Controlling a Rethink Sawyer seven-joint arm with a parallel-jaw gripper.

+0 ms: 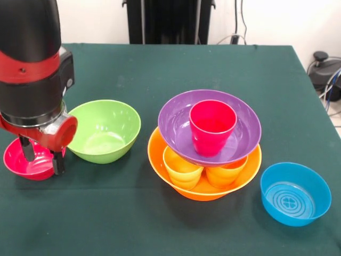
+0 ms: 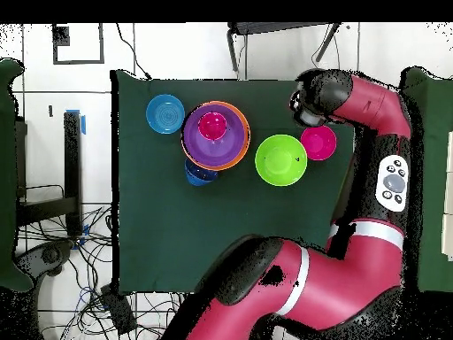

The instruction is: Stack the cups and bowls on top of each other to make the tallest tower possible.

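My gripper (image 1: 41, 156) hangs at the left over the small red bowl (image 1: 21, 162). It is open, with both fingers higher than the bowl's rim. The tower (image 1: 205, 184) has the big orange bowl at its base, holding a yellow cup (image 1: 181, 169) and an orange cup (image 1: 226, 172). The purple bowl (image 1: 242, 125) rests on them with a red cup (image 1: 212, 127) upright in it. The lime green bowl (image 1: 104, 130) sits between the gripper and the tower. The light blue bowl (image 1: 294, 193) is at the front right. In the overhead view a dark blue bowl (image 2: 200, 173) peeks out beside the tower (image 2: 212, 142). No light green cup shows.
In the overhead view the arm (image 2: 354, 97) reaches over the table's right side, above the red bowl (image 2: 318, 142). The lime green bowl (image 2: 280, 159) and the light blue bowl (image 2: 165, 114) flank the tower. The green table cloth (image 1: 160, 69) ends at the right edge.
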